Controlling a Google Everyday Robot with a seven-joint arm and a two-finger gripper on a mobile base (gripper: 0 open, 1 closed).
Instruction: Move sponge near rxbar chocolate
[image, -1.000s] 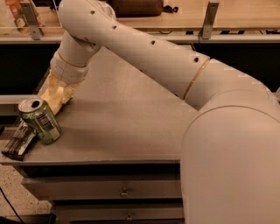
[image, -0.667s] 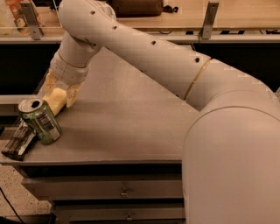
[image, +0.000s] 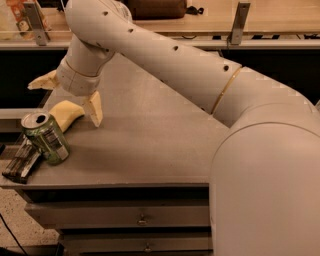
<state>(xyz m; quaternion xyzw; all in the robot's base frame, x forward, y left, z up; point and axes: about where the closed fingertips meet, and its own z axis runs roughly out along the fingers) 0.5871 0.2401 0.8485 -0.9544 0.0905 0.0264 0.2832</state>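
The pale yellow sponge (image: 66, 115) lies on the grey table (image: 150, 145) at its left side, just behind the green soda can (image: 46, 138). The rxbar chocolate (image: 20, 161), a flat dark bar, lies at the table's front left corner and is partly hidden by the can. My gripper (image: 65, 101) hovers just above the sponge and is open. One finger (image: 94, 108) points down to the right of the sponge, the other finger (image: 43, 80) sticks out to the left. The gripper holds nothing.
My thick white arm (image: 210, 90) crosses the table from the right. A raised shelf with metal brackets (image: 239, 20) runs along the back. Drawers (image: 142, 219) sit below the table's front edge. The table's left edge is close to the bar.
The fingers have spread apart and let go of the sponge. The gripper has risen slightly, and the sponge now rests on the table behind the can.
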